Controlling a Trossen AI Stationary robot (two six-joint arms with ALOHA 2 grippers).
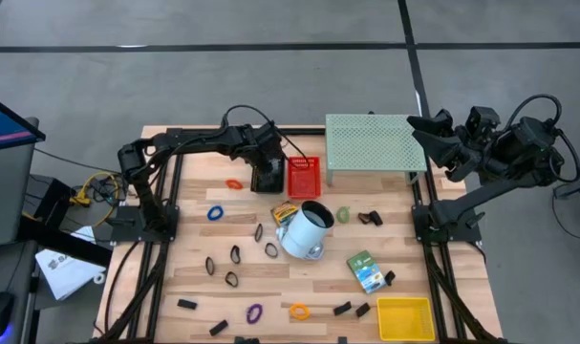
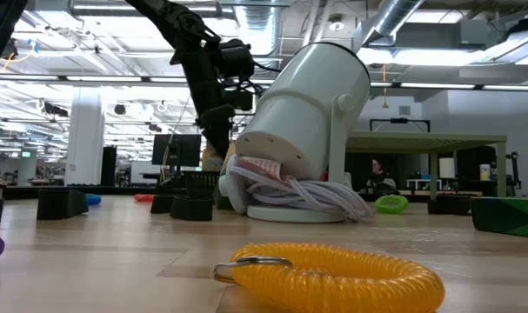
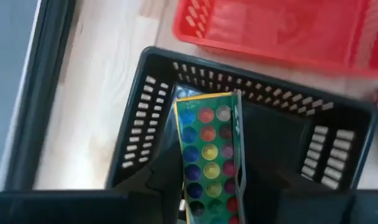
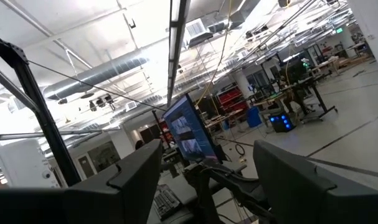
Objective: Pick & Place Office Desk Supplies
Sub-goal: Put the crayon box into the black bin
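One held item: a green box (image 3: 208, 158) printed with rows of coloured dots, standing between the left gripper's (image 3: 207, 205) fingers, which pinch its near end.
Box position: inside the black slotted basket (image 3: 152, 118), far end near the basket's far wall; whether it touches the floor cannot be told.
Black basket: on the wooden table (image 1: 189, 277) near the back edge, just beside the red basket (image 1: 303, 176).
Left gripper, high view: over the black basket (image 1: 267, 178), arm reaching in from the table's left side.
Right gripper: lifted off the table beyond its right edge (image 1: 433, 143), fingers (image 4: 123, 180) spread wide, nothing between them, facing the room.
Loose supplies: orange band (image 1: 234, 183) and blue band (image 1: 215, 213) left of the baskets; black rings (image 1: 234, 254) mid-table; purple band (image 1: 254, 312) and yellow coil ring (image 1: 300, 311) near the front edge; black binder clips (image 1: 186, 305) scattered along the front.
Second green box: lies flat at right of centre (image 1: 365, 270).
Other items: white spotlight lamp standing on its round base mid-table; green mesh shelf (image 1: 374, 143) at back right; yellow tray (image 1: 405, 318) at front right.
Low view: yellow coil ring (image 2: 329, 276) nearest, white spotlight lamp behind it.
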